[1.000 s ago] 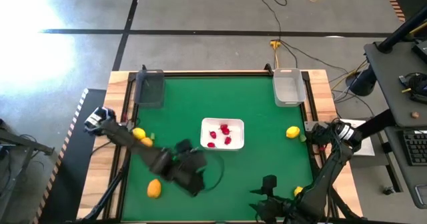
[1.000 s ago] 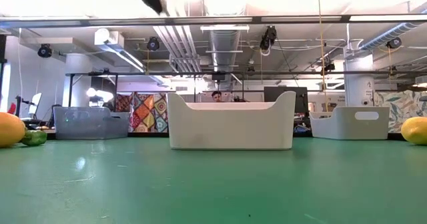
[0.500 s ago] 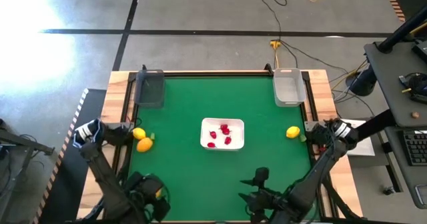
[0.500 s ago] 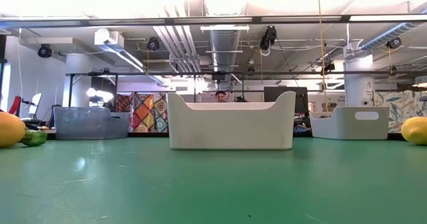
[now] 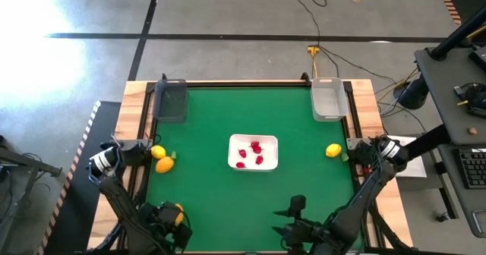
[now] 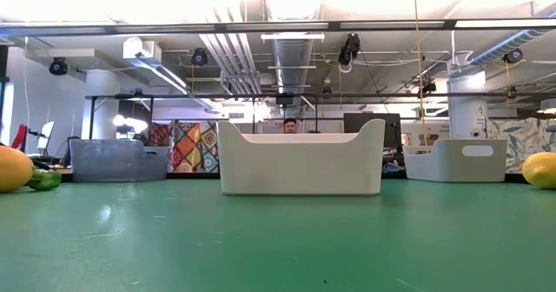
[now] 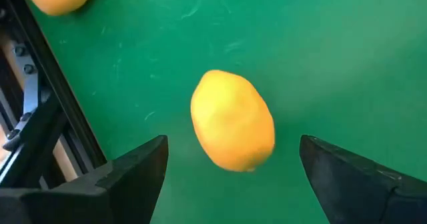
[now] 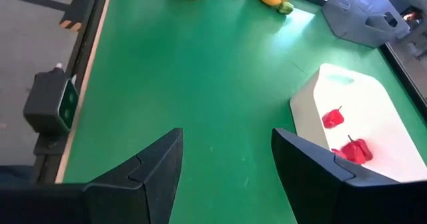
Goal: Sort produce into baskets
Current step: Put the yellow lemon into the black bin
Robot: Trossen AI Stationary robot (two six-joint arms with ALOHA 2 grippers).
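My left gripper (image 5: 171,218) is open at the table's near left corner, its fingers on either side of an orange fruit (image 7: 232,121) on the green table, apart from it. My right gripper (image 5: 292,213) is open and empty near the table's near edge (image 8: 227,137). A white tray (image 5: 254,152) in the middle holds several red peppers (image 5: 256,147). A lemon (image 5: 158,152), an orange fruit (image 5: 164,164) and a green piece (image 5: 173,156) lie at the left edge. Another lemon (image 5: 332,150) lies at the right. The dark bin (image 5: 169,99) stands far left, the white bin (image 5: 329,98) far right.
The table has a raised black rim (image 5: 250,83). The green surface between the tray and the near edge is bare (image 5: 243,202). In the low view the tray (image 6: 300,157) stands in the middle, with a fruit (image 6: 13,168) and another lemon (image 6: 540,169) at the sides.
My left gripper has swung from the table's middle, near the tray, toward the near left corner and now stands over the orange fruit there. My right gripper has shifted a little toward the table's left. The fruits and bins have stayed put.
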